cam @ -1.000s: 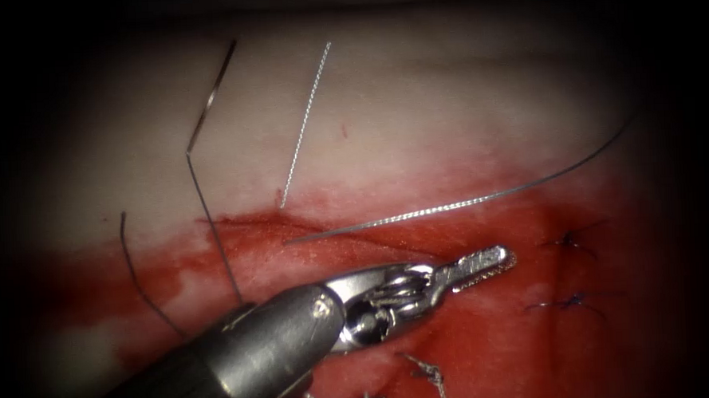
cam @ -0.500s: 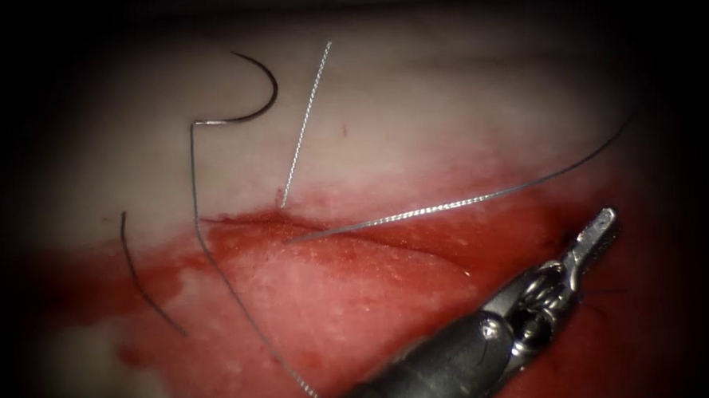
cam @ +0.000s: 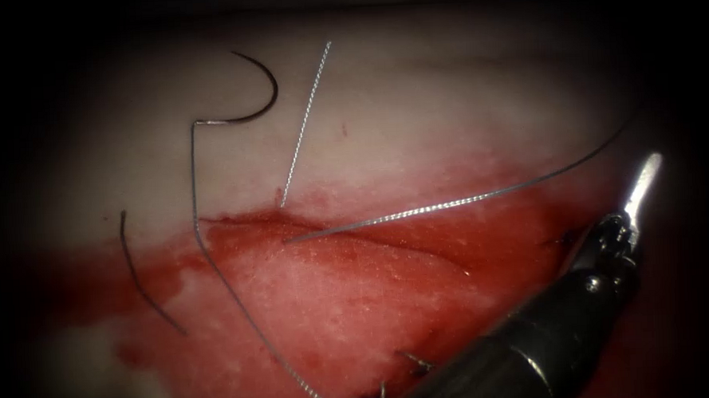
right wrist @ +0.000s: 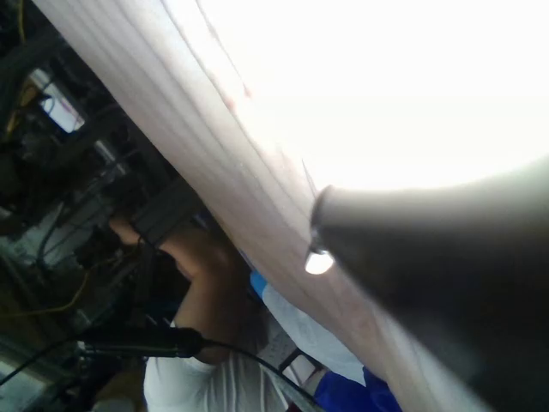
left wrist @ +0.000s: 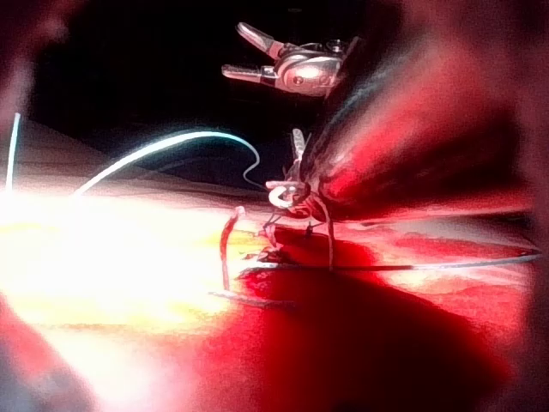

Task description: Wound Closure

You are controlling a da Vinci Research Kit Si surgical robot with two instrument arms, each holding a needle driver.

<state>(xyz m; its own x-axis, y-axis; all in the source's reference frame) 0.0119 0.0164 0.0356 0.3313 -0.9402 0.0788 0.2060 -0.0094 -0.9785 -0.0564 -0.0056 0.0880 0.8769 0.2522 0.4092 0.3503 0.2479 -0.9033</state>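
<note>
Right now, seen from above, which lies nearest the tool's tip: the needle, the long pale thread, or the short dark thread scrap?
1. Long pale thread, running right toward the left tool.
2. Needle, upper left.
3. Dark thread scrap, far left.

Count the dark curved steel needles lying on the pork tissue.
1. The dark curved steel needle lies loose on pale tissue above the cut's left end, held by no tool. The dark curved strand farther left may be thread; I cannot tell.

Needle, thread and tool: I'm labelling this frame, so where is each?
needle (cam: 263, 82), endoscope view, on its curve.
thread (cam: 450, 205), endoscope view, mid-strand right of the cut.
tool (cam: 640, 185), endoscope view, at its tip.
</note>
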